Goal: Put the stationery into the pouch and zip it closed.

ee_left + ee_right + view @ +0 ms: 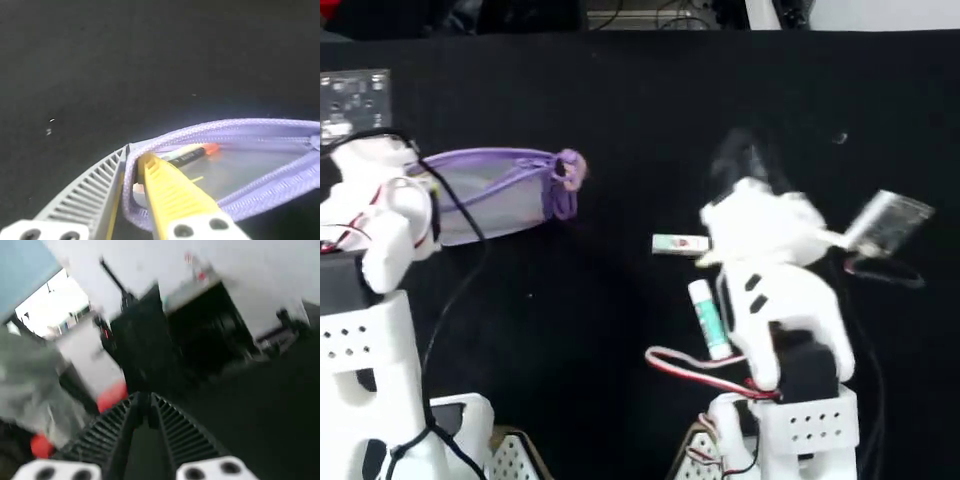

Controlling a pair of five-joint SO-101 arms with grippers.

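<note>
Left fingers [170, 195] nearly closed, pinching pouch [250, 127] rim

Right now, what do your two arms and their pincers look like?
The white plastic left arm and right arm both carry black motor blocks; a looped red-and-white cable trails from the right. Left pincer: one grey, one yellow ribbed finger. Right pincer: two dark grey ribbed fingers.

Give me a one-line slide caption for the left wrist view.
Left gripper pinching the rim of the open purple pouch, a pen already inside, on the black table.
</note>
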